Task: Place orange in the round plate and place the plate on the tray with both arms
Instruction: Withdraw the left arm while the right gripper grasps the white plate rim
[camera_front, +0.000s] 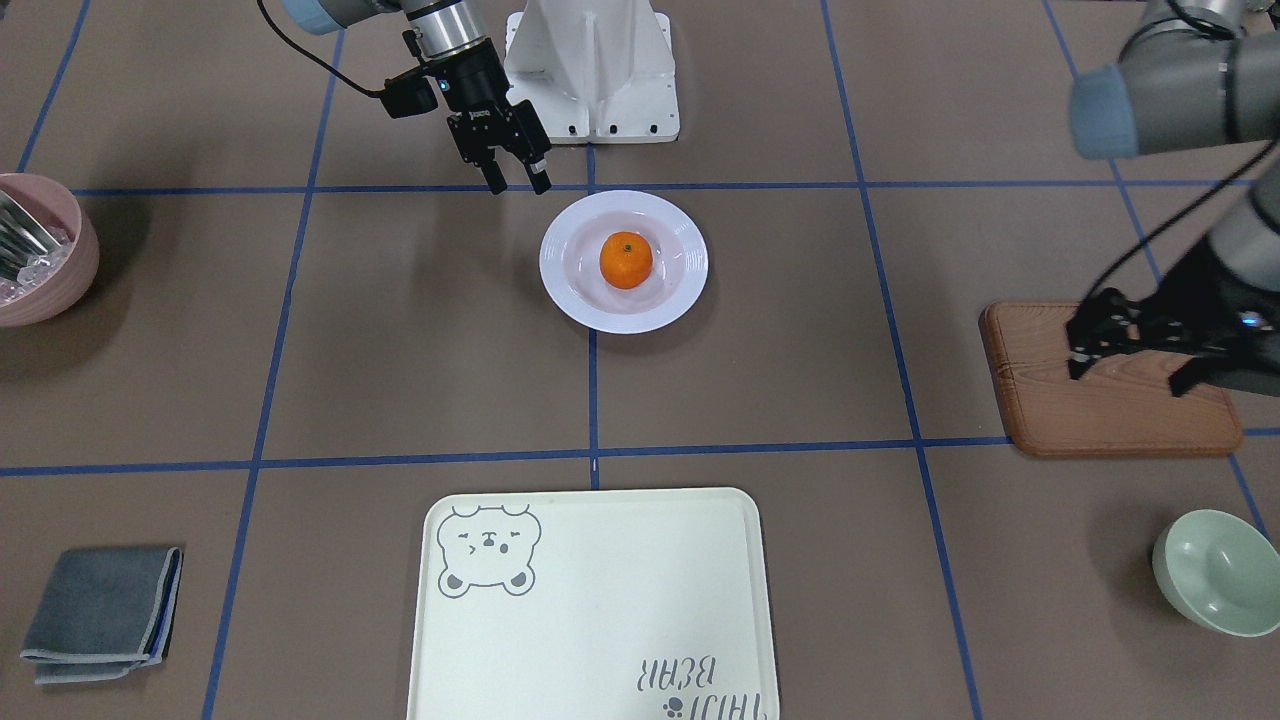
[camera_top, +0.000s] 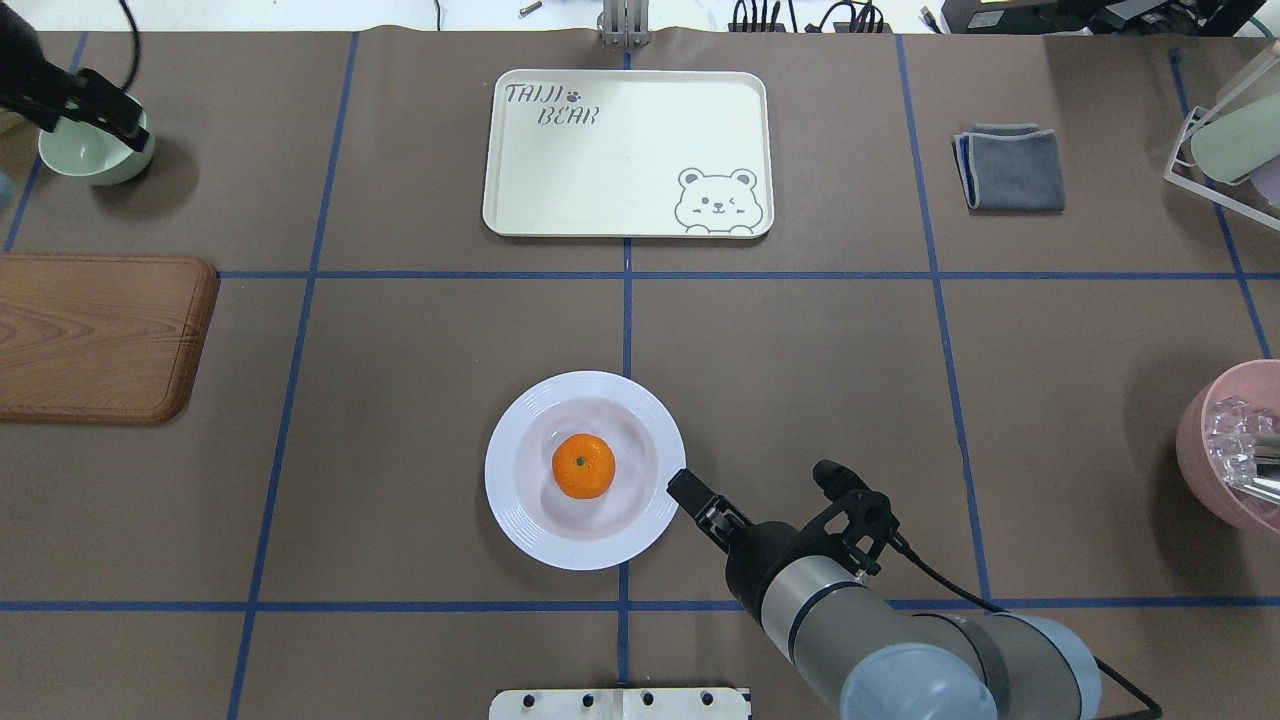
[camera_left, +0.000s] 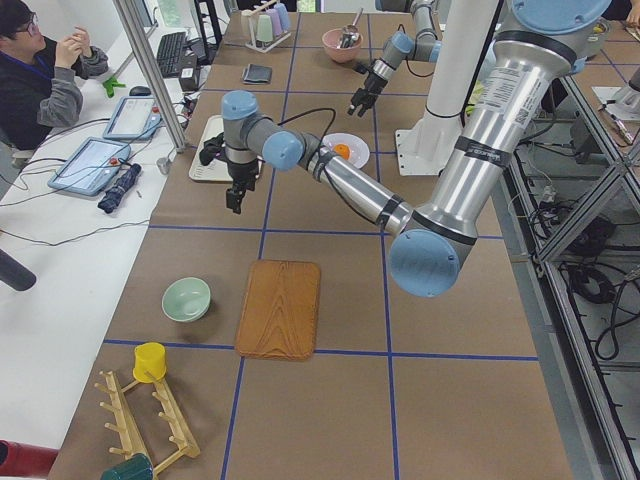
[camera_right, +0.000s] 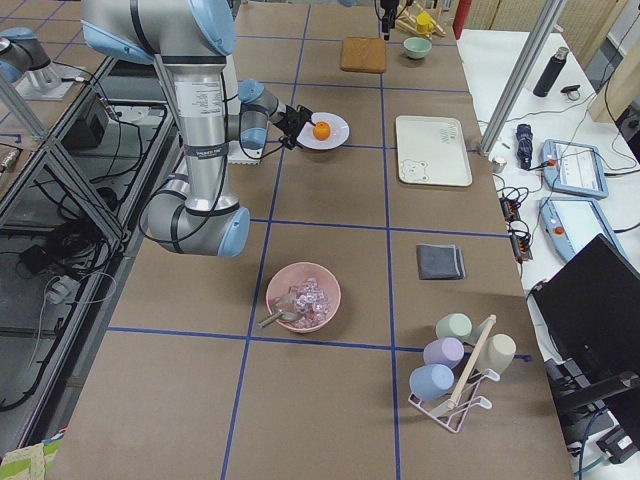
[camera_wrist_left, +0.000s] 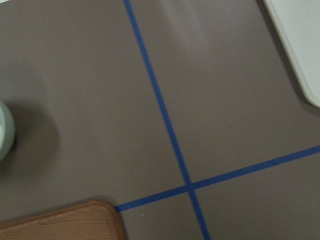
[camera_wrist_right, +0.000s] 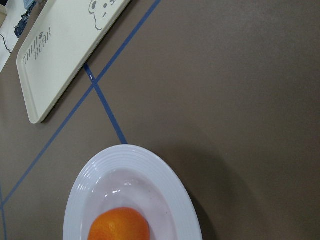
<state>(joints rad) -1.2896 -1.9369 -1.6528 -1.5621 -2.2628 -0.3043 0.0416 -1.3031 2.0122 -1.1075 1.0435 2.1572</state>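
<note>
The orange (camera_front: 626, 260) (camera_top: 584, 466) lies in the middle of the round white plate (camera_front: 560, 292) (camera_top: 520, 522), which sits on the table near the robot's base. My right gripper (camera_front: 517, 182) (camera_top: 688, 492) hovers open and empty just beside the plate's rim on the robot's side. In the right wrist view the orange (camera_wrist_right: 119, 227) and plate (camera_wrist_right: 172, 185) fill the lower left. The cream bear tray (camera_front: 600, 620) (camera_top: 620, 160) lies bare across the table from the plate. Far off on the other side, my left gripper (camera_front: 1130, 375) hangs open and empty above bare table beside a wooden board.
A brown wooden board (camera_front: 1110, 420) and a pale green bowl (camera_front: 1215, 570) lie on the left arm's side. A pink bowl (camera_front: 45, 270) with ice and tongs, a folded grey cloth (camera_front: 105, 610) and a cup rack (camera_top: 1230, 140) are on the right arm's side.
</note>
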